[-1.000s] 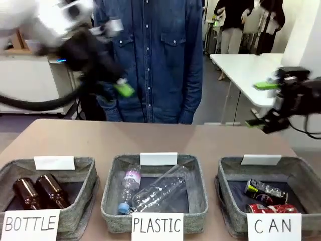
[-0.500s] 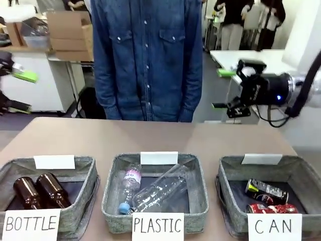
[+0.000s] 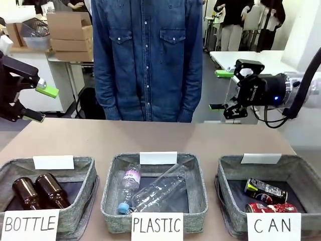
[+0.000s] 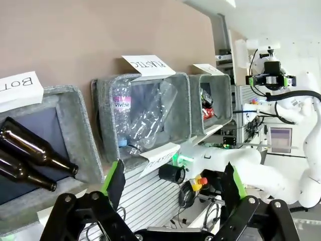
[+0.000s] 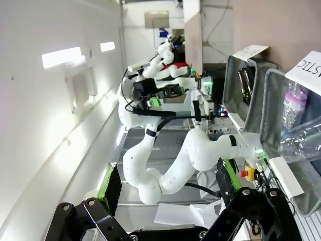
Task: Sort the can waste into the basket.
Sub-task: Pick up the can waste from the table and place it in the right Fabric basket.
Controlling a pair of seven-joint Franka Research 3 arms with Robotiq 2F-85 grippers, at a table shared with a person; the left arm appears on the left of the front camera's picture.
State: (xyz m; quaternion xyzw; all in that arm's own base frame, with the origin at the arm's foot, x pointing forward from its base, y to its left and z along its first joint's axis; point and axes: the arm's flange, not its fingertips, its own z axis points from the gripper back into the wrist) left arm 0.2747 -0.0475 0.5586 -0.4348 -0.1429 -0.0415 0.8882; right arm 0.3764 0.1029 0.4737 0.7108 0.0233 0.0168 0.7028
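The front view shows both cans in the CAN basket (image 3: 235, 168) at lower right: the dark can (image 3: 265, 191) lies slanting down to the right, the red can (image 3: 271, 207) roughly level below it. The left wrist view shows them only as a sliver. Since a second ago the left tool (image 3: 39, 104) has swung from centre to the left edge; it and the right tool (image 3: 220, 90) stand spread, empty.

At the lower right of my front view sits the grey woven basket (image 3: 306, 173) signed "CAN", and on its dark floor both dented cans lie on their sides, the dark printed can (image 3: 266, 190) just behind the red can (image 3: 271, 207).
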